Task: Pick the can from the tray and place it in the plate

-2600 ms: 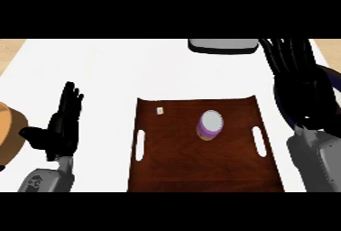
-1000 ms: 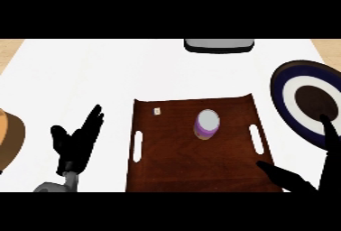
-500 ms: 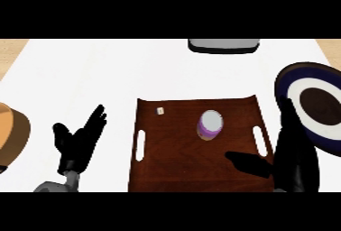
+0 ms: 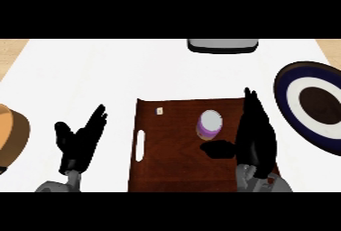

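surface [image 4: 100, 72]: carries everything in view
tray [image 4: 173, 153]: at the middle, toward the near edge
can [image 4: 209, 124]: upright in the tray, right of its centre, toward the far side
plate [image 4: 313, 106]: on the surface right of the tray, apart from it
right hand [image 4: 256, 135]: over the tray's right edge, just right of the can, between can and plate
left hand [image 4: 80, 142]: over the surface left of the tray
bowl [image 4: 13, 137]: at the left edge, left of the left hand
box [image 4: 222, 45]: at the far edge, behind the tray
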`<act>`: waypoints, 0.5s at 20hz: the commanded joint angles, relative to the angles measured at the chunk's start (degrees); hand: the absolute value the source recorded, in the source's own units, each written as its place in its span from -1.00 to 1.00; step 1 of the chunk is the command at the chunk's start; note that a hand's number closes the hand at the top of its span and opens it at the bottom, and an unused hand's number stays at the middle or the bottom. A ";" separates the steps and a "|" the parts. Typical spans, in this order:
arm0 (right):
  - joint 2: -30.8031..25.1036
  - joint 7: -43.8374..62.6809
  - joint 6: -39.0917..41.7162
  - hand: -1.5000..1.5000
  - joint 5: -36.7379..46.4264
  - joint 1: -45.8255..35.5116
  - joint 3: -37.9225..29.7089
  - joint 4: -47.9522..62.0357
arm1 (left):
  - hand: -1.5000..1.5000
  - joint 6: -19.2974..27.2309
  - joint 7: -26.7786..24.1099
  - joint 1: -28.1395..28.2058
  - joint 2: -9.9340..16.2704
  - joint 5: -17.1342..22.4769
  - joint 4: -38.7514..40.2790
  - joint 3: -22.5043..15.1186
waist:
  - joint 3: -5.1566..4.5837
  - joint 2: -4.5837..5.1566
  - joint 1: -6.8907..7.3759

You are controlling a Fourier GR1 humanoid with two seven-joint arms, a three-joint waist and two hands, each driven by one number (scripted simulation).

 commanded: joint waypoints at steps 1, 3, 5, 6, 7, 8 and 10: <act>1.29 11.74 -4.11 -1.00 -1.33 -4.42 2.55 5.05 | 0.00 -2.17 -0.72 3.14 0.66 0.38 0.79 0.25 | -0.22 0.21 0.11; 1.30 10.34 -4.67 -1.00 -0.44 -2.36 3.64 5.25 | 0.00 1.90 0.04 2.93 -2.90 -2.69 0.42 -2.57 | -0.21 0.16 -0.35; 1.31 11.01 -3.25 -1.00 -1.44 -4.94 1.56 7.00 | 0.00 -0.91 -0.77 3.22 -1.12 -0.97 1.48 -0.59 | -0.23 0.22 -0.23; 1.32 11.95 -0.77 -1.00 -1.38 -7.03 0.32 6.00 | 0.00 -0.71 -1.13 3.19 -0.63 -2.15 1.01 -0.80 | -0.23 0.16 -0.31; 1.32 13.17 -1.38 -1.00 -1.20 -7.38 2.35 7.33 | 0.00 1.11 2.17 -2.05 -2.57 -1.78 3.52 -0.10 | -0.23 0.25 -0.63; 1.32 11.86 -3.07 -1.00 0.24 -5.07 2.15 9.35 | 0.00 -0.57 1.09 0.57 -0.74 -0.96 2.15 0.77 | -0.23 0.22 -0.41; 1.32 13.08 -3.19 -1.00 0.55 -6.21 1.90 12.34 | 0.00 1.01 0.99 0.65 -2.93 -2.96 0.97 -1.90 | -0.22 0.21 -0.23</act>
